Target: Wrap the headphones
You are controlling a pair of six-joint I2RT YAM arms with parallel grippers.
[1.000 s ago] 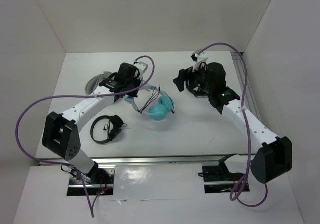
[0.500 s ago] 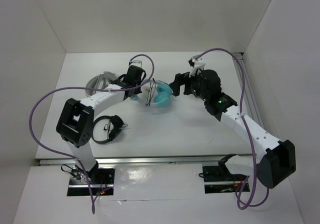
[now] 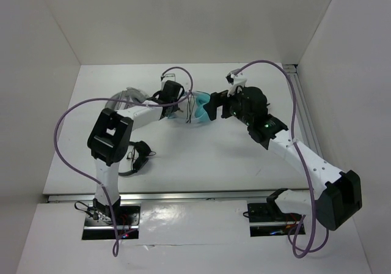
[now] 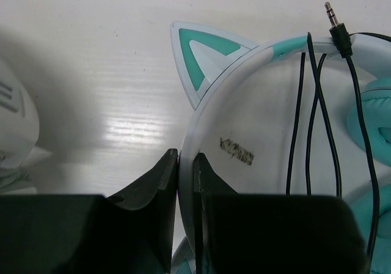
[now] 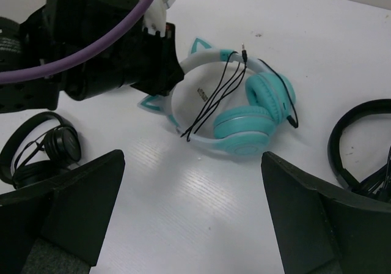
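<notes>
Two arms at work. Left fingers (image 4: 156,182) clamped on white headband (image 4: 190,133) of headphones (image 5: 250,130), black cable (image 4: 338,37) draped across; right fingers (image 5: 79,194) spread wide nearby.

Both the left arm (image 3: 142,111) and the right arm (image 3: 300,156) are built of smooth white links joined by boxy black joint housings (image 3: 110,138), and a thick purple cable (image 3: 66,112) runs in loose loops along each one. A small green light (image 3: 265,125) glows on the right arm's black wrist block, with a white clip (image 3: 236,76) where its cable meets the wrist. The left gripper (image 4: 185,159) and right gripper (image 5: 193,158) have matte black, wedge-shaped fingers.
</notes>
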